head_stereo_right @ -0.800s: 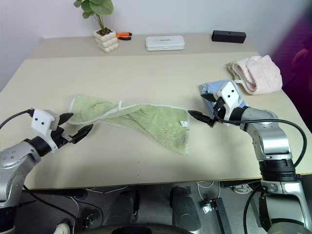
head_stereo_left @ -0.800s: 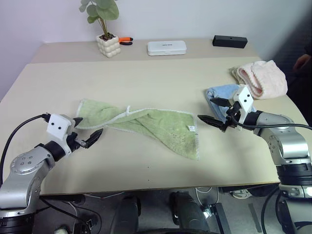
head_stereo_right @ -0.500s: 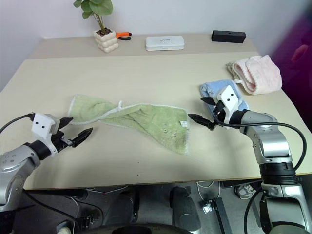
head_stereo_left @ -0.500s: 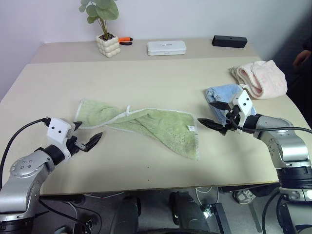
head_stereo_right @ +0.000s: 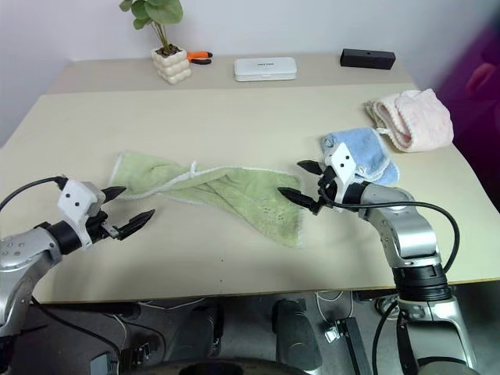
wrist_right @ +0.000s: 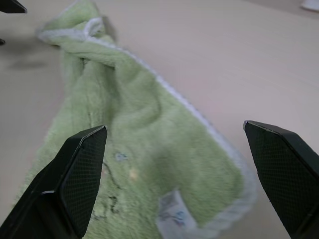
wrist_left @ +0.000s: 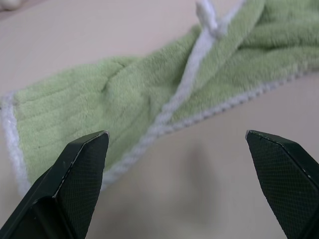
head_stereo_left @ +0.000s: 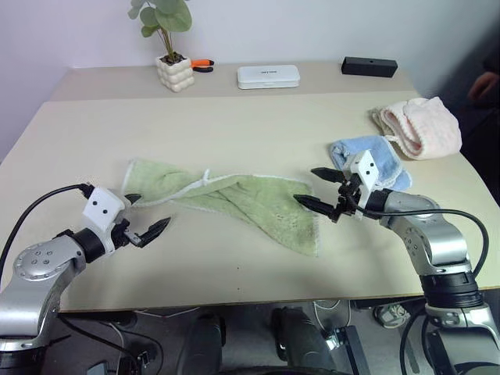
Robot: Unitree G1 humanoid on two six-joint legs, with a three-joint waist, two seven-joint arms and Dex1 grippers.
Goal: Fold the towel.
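The light green towel (head_stereo_left: pixel 234 199) lies crumpled and twisted across the middle of the table, with whitish edging and a small white tag (wrist_right: pixel 175 214) near its right corner. My left gripper (head_stereo_left: pixel 145 215) hovers open just off the towel's left end; the twisted edging (wrist_left: pixel 184 89) lies ahead of its fingers. My right gripper (head_stereo_left: pixel 313 187) is open over the towel's right corner, one finger above the cloth edge. Neither gripper holds the cloth.
A folded light blue towel (head_stereo_left: pixel 367 152) lies just behind my right gripper, and a pale pink towel (head_stereo_left: pixel 418 125) sits further back right. A potted plant (head_stereo_left: pixel 168 55), orange-handled pliers (head_stereo_left: pixel 201 64), a white case (head_stereo_left: pixel 267 76) and a black box (head_stereo_left: pixel 369 66) line the far edge.
My right gripper has moved left, from beside the towel's right edge to over its tagged corner. My left gripper has shifted slightly right toward the towel's left end. The towel has not moved.
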